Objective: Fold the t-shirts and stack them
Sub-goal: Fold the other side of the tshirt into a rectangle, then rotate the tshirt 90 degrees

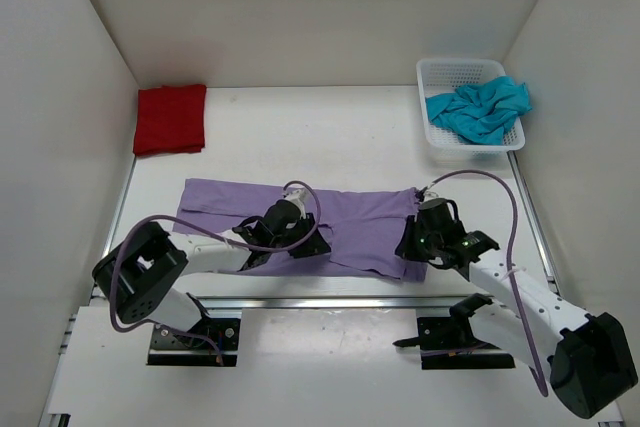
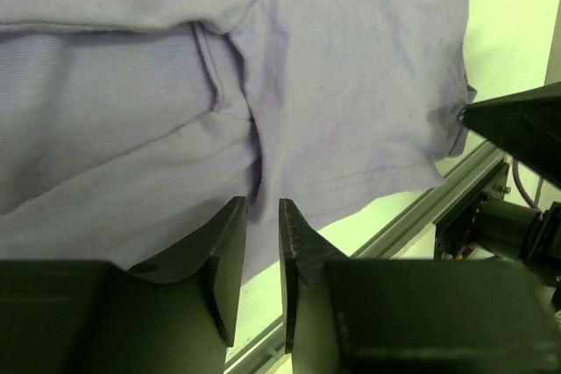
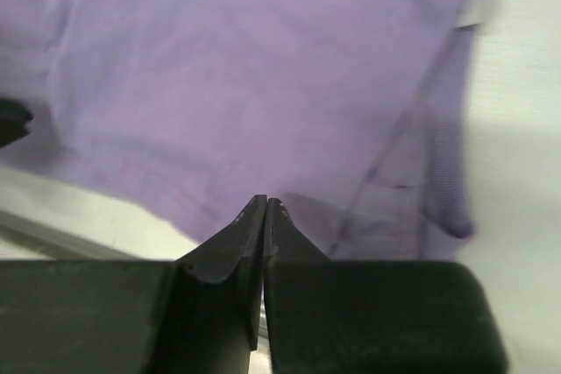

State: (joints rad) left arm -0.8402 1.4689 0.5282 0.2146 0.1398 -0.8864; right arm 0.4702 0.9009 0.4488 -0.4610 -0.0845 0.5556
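T-shirts: one folded, one being worked, one untouched.

The red cloth t-shirt (image 1: 170,119) lies folded at the far left corner; the lavender purple t-shirt (image 1: 350,215) lies in a long strip along the near edge, already partly folded; the crumpled teal blue t-shirt (image 1: 480,109) waits in the white plastic mesh basket (image 1: 440,70) at far right; no stack yet; the left gripper (image 2: 261,203) has its fingers narrowly apart at the lavender hem; the right gripper (image 3: 265,201) has its fingers pressed together, empty above the cloth; white table (image 1: 300,137), plain white walls (image 1: 300,7) on three sides.
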